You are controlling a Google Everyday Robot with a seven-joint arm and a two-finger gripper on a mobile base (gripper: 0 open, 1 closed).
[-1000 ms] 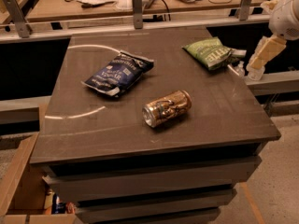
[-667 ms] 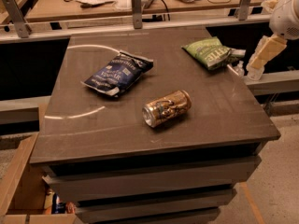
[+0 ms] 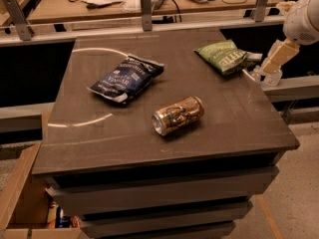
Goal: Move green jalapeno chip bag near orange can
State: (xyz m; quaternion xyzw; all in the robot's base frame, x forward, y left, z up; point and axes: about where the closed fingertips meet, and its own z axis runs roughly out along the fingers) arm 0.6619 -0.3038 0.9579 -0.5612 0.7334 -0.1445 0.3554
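The green jalapeno chip bag (image 3: 223, 56) lies flat at the far right of the dark table (image 3: 114, 138). The orange can (image 3: 178, 114) lies on its side near the table's middle, its silver top facing front left. My gripper (image 3: 259, 73) hangs at the table's right edge, just right of the green bag's near end, below the white arm (image 3: 302, 20). It holds nothing that I can see.
A dark blue chip bag (image 3: 125, 77) lies left of centre on the table. A wooden bench (image 3: 149, 4) with cables and metal posts runs behind. A cardboard box (image 3: 20, 198) stands on the floor at the front left.
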